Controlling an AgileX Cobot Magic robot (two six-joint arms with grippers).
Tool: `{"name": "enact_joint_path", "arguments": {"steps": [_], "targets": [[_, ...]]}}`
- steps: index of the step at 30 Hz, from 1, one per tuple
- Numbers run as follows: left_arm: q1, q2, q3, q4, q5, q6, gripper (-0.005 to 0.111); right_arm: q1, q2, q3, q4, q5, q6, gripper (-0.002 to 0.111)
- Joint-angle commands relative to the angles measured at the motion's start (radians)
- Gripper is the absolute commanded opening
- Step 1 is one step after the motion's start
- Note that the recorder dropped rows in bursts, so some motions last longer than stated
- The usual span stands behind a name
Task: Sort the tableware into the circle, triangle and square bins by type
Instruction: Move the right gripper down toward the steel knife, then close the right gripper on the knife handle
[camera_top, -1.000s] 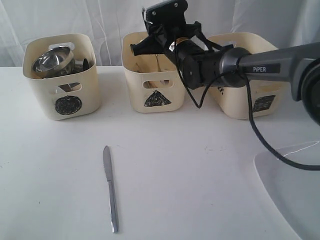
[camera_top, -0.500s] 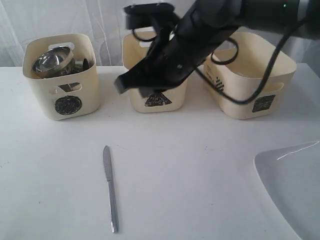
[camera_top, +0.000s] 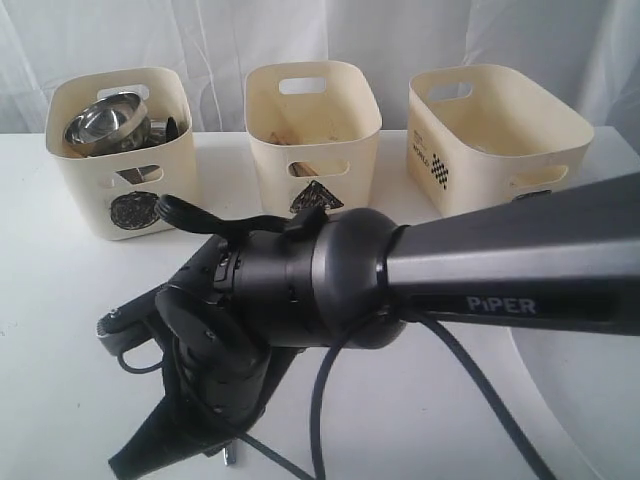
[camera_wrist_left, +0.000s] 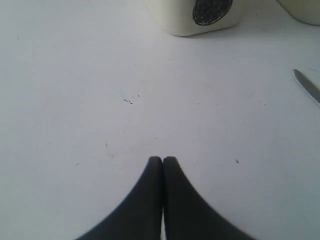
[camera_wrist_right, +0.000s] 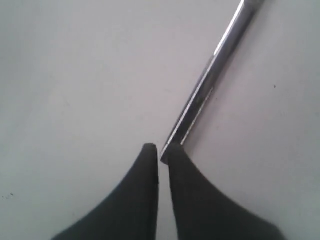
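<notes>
The steel knife (camera_wrist_right: 210, 82) lies on the white table, and its near end touches the tip of one finger of my right gripper (camera_wrist_right: 159, 148). The jaws stand almost together with only a thin slit and nothing between them. In the exterior view the right arm (camera_top: 300, 290) fills the front and hides nearly all of the knife; a sliver (camera_top: 230, 457) shows. My left gripper (camera_wrist_left: 162, 160) is shut and empty over bare table, with the knife's tip (camera_wrist_left: 307, 86) off to its side. At the back stand the circle bin (camera_top: 125, 205), triangle bin (camera_top: 312, 185) and square bin (camera_top: 495, 190).
A steel bowl (camera_top: 100, 122) and other steel pieces sit in the circle bin. Something wooden (camera_top: 283, 138) lies in the triangle bin. The large white square plate (camera_top: 590, 400) rests at the front right table edge. The circle bin's marked front (camera_wrist_left: 210, 10) is far from the left gripper.
The right arm swung from above the triangle bin down and forward to the front left of the table, and its gripper now sits at the knife's end. The knife has not moved.
</notes>
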Motion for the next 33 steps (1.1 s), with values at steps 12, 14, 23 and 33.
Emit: {"name": "enact_joint_path", "arguments": {"steps": [12, 14, 23, 33], "targets": [[0.003, 0.001, 0.004, -0.014, 0.003, 0.0, 0.0, -0.14, 0.037, -0.021, 0.022, -0.06, 0.162, 0.04], [0.003, 0.001, 0.004, -0.014, 0.003, 0.0, 0.0, -0.151, 0.054, -0.046, 0.022, -0.036, 0.157, 0.04], [0.003, 0.001, 0.004, -0.014, 0.003, 0.0, 0.0, -0.149, 0.132, -0.173, 0.022, 0.049, 0.126, 0.04], [0.003, 0.001, 0.004, -0.014, 0.003, 0.0, 0.0, -0.145, 0.186, -0.184, 0.038, 0.076, 0.07, 0.04]]}}
